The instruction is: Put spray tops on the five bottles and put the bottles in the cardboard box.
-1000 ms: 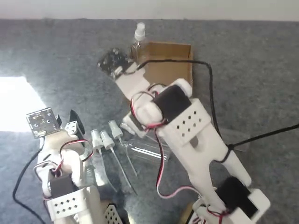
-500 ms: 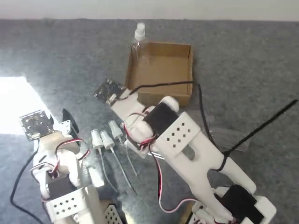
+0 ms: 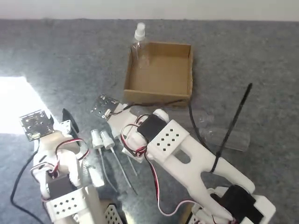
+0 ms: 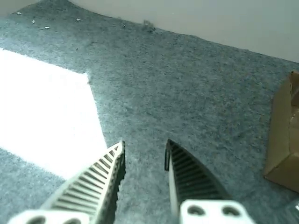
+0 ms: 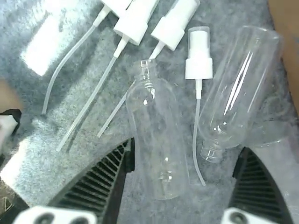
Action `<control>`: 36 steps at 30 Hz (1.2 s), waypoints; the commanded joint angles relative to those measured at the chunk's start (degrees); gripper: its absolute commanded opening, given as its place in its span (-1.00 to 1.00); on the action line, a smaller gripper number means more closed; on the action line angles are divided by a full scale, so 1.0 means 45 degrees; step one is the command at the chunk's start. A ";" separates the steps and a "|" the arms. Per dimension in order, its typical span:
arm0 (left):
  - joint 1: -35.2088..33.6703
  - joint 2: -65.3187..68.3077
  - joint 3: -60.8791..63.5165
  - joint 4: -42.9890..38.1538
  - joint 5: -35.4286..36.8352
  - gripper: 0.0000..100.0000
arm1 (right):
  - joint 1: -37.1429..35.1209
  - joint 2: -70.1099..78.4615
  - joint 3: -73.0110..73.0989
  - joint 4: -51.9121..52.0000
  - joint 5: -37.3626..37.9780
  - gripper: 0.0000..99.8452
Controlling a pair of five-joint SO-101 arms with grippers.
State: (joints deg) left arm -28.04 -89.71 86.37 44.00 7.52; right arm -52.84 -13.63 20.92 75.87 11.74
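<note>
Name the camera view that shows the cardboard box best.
The high view: the whole cardboard box, open top, with a capped bottle standing at one corner. The left wrist view catches one side wall; the right wrist view, a brown sliver of it.

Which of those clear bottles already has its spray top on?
The bottle standing upright at the cardboard box's far corner; the two lying bottles beside the loose tops have bare necks.

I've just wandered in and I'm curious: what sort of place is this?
Probably a small robotics test bench, not a factory: a left arm and right arm sit at a grey table holding a cardboard box, loose spray tops and clear bottles.
</note>
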 commanded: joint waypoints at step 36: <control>-0.0039 -0.0156 -0.0127 -0.0371 0.0020 -0.74 | -0.0010 0.2960 0.0703 -0.2452 0.2129 -0.60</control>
State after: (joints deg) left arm -28.04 -89.71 86.37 44.00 7.52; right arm -54.33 0.35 27.52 63.56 19.47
